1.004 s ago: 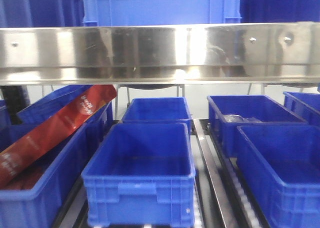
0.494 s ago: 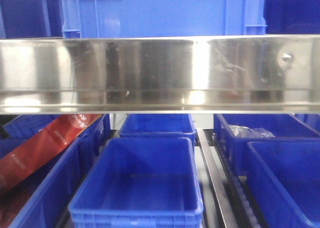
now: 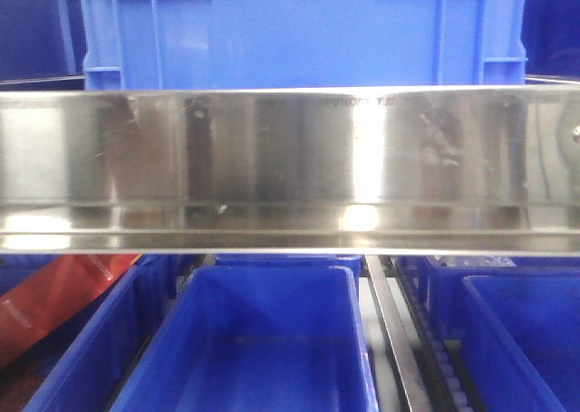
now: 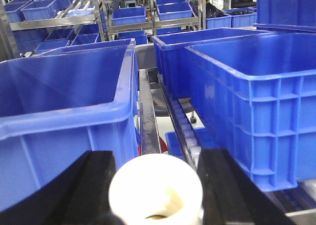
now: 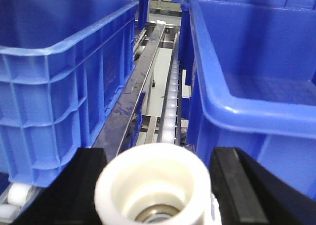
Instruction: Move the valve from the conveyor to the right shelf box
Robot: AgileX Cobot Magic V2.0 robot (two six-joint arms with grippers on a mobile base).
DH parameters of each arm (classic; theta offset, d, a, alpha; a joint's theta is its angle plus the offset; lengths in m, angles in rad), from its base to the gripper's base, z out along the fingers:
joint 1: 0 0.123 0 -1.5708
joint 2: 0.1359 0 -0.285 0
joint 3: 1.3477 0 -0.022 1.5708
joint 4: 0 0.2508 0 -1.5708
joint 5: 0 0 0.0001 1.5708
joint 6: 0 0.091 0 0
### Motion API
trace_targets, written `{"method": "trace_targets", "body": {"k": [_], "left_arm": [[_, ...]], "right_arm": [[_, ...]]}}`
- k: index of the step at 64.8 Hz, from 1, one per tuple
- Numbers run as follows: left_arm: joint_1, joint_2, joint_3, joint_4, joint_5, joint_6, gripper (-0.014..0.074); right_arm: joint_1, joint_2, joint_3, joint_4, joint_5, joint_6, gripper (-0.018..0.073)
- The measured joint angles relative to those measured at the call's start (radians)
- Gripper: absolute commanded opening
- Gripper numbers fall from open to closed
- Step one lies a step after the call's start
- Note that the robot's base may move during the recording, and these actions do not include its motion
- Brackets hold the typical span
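Front view has pushed in: steel rail [image 3: 290,167] sits lower, red pack [image 3: 54,294] nearly cropped. Left hand [image 4: 155,165] grips a white valve [image 4: 158,190] between the bins [image 4: 64,121]; right hand [image 5: 158,160] grips a second valve [image 5: 153,188], presumably for dropping into the right box [image 5: 232,106].

We see the shelf rail [image 3: 290,172] in mirror-bright silver streaked with white glare and dark bands, plain royal-blue boxes [image 3: 272,340] above and below it, and a red packet [image 3: 54,299] under its left end. The valve [image 4: 155,190] in the left gripper [image 4: 156,160] and the valve [image 5: 154,185] in the right gripper [image 5: 158,155] are cream-white between black fingers [image 4: 91,185].
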Motion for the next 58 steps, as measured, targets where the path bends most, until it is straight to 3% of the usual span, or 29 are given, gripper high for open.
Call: {"method": "trace_targets", "body": {"k": [58], "left_arm": [[0.000, 0.000, 0.000, 0.000, 0.000, 0.000, -0.0111]], "right_arm": [[0.000, 0.000, 0.000, 0.000, 0.000, 0.000, -0.0153]]}}
